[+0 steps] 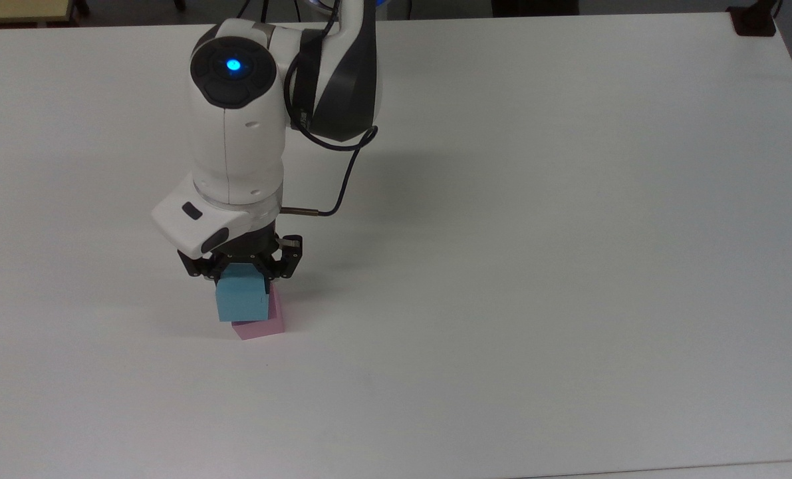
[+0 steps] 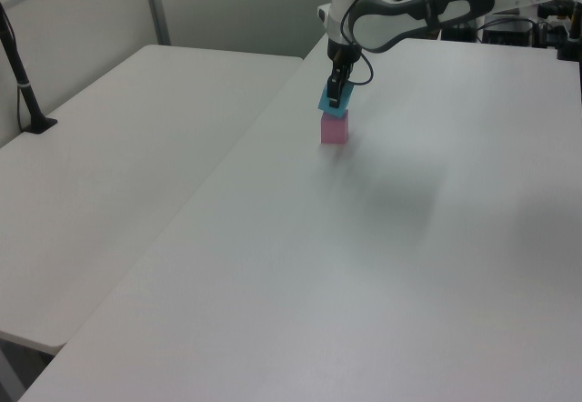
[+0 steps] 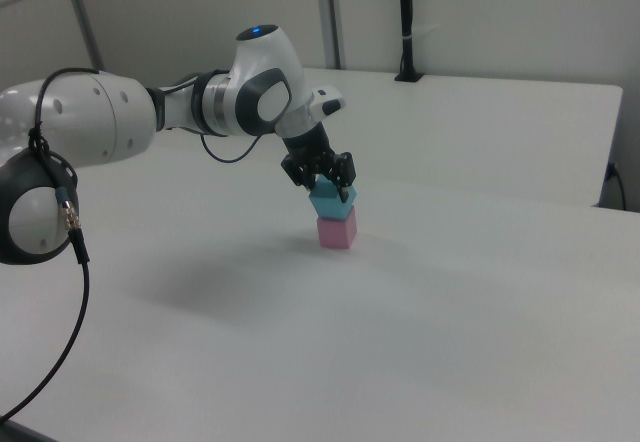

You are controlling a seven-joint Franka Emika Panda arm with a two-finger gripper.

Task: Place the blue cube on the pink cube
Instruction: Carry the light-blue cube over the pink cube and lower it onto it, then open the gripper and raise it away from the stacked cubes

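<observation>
The blue cube (image 1: 241,301) is gripped in the hand (image 1: 241,271), directly above the pink cube (image 1: 266,324) on the white desk (image 1: 568,233). The top view hides most of the pink cube under the blue one. The right view shows the blue cube (image 3: 331,200) tilted, with no clear gap above the pink cube (image 3: 336,230).

Even overhead light, soft arm shadow on table (image 1: 568,199), slight grain, no glare
</observation>
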